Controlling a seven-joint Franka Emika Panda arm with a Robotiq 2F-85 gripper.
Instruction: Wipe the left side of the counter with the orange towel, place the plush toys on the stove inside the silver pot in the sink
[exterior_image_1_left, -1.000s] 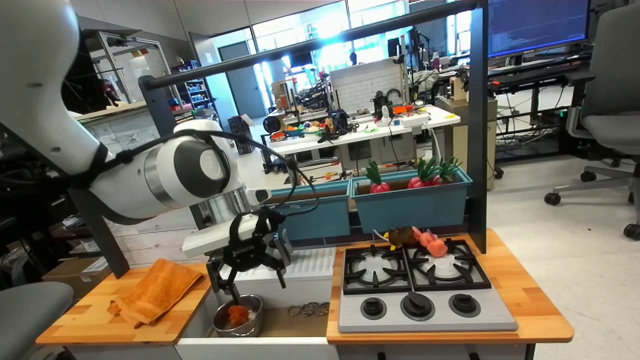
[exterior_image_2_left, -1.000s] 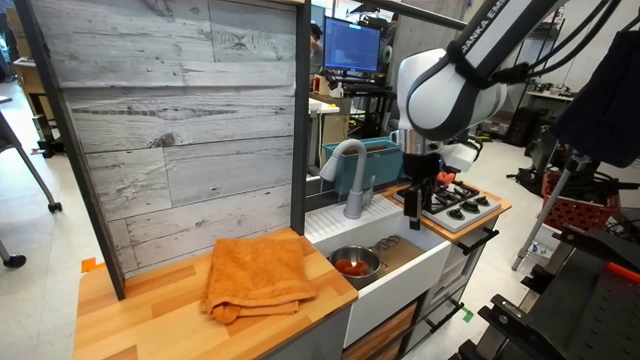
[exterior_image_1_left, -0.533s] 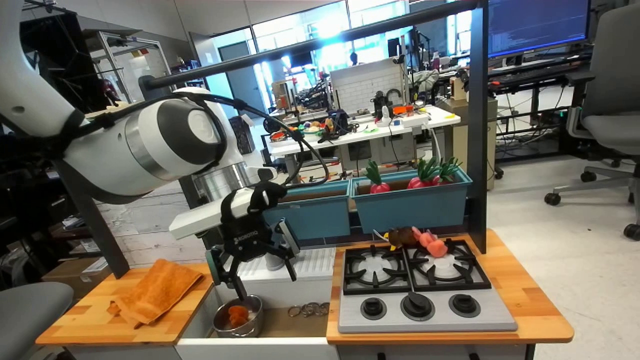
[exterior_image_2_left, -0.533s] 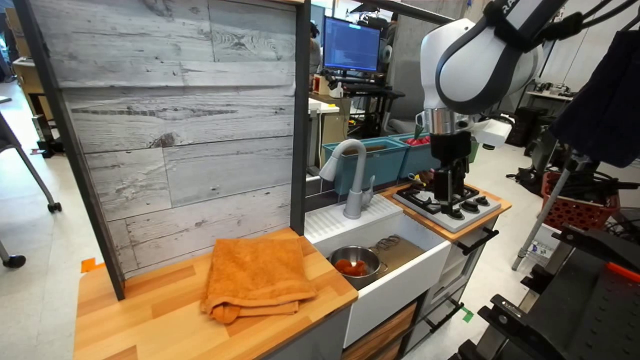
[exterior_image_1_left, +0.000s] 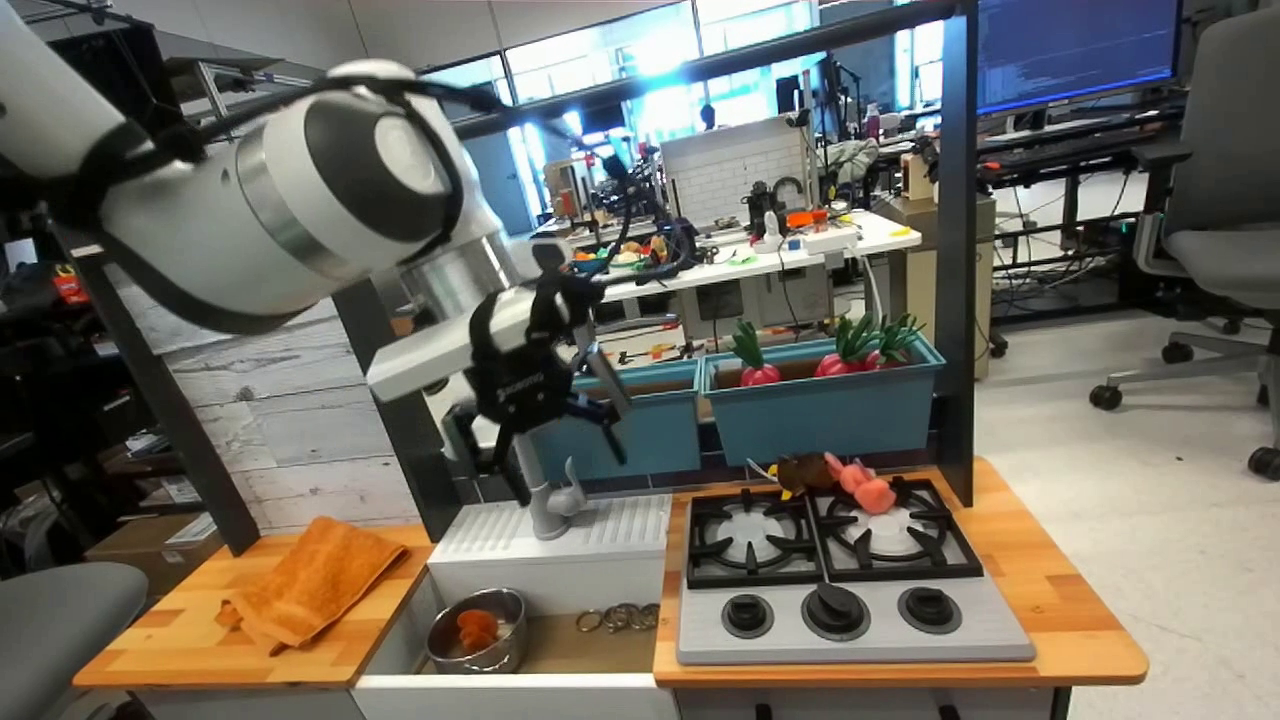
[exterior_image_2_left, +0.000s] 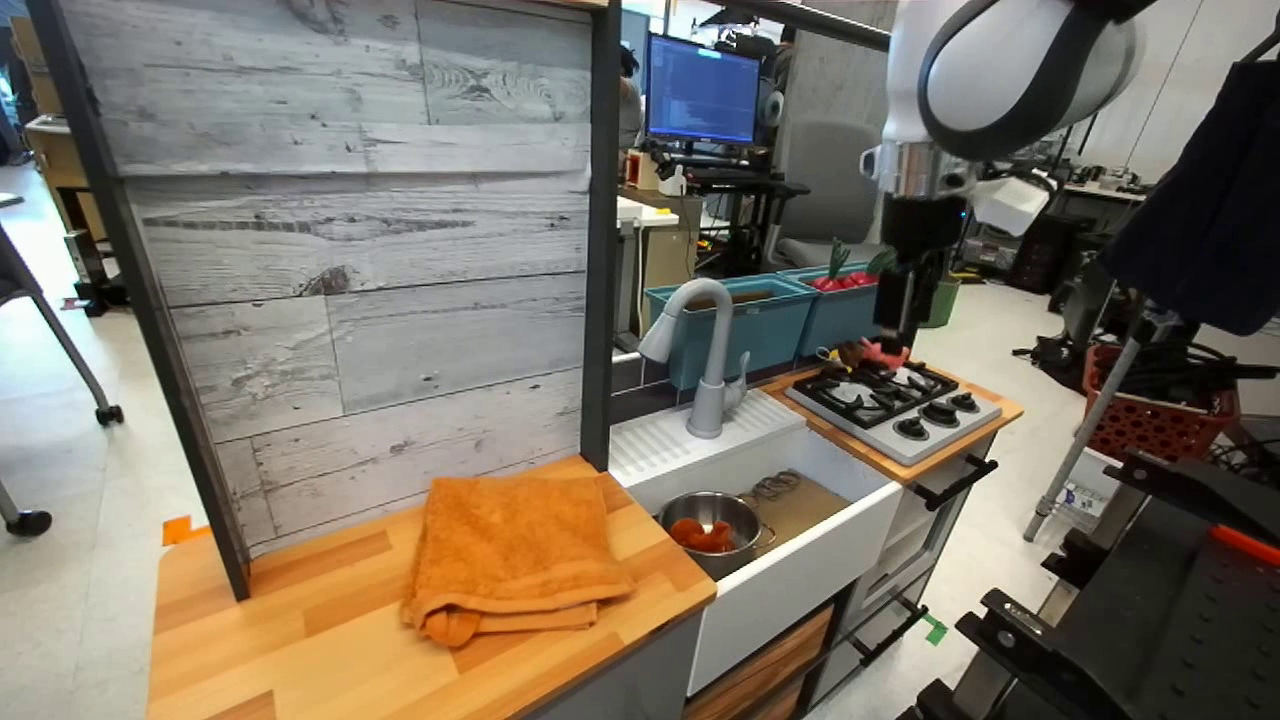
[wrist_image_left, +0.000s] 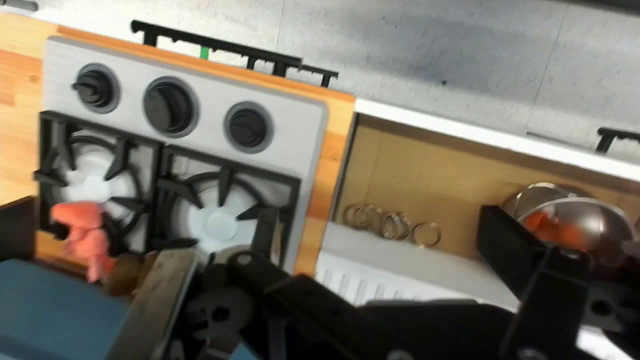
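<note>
Pot (exterior_image_1_left: 507, 652) in sink (exterior_image_1_left: 595, 585), lower than claw (exterior_image_1_left: 573, 482)

Wood counter (exterior_image_1_left: 1080, 610) either side of sink (exterior_image_2_left: 800, 575), folded orange towel (exterior_image_2_left: 515, 550) flat on one part, stove (exterior_image_1_left: 885, 637) on the other, plush toys (exterior_image_1_left: 808, 472) at stove's back edge, pot (exterior_image_1_left: 508, 648) on sink floor, metal rings (exterior_image_2_left: 773, 487) near it

Orange towel (exterior_image_2_left: 515, 550), brown-patchwork counter (exterior_image_2_left: 270, 665), white sink (exterior_image_2_left: 790, 590), silver pot (exterior_image_1_left: 505, 648), grey stove (exterior_image_1_left: 882, 605), pink and brown plush toys (exterior_image_1_left: 866, 488)
</note>
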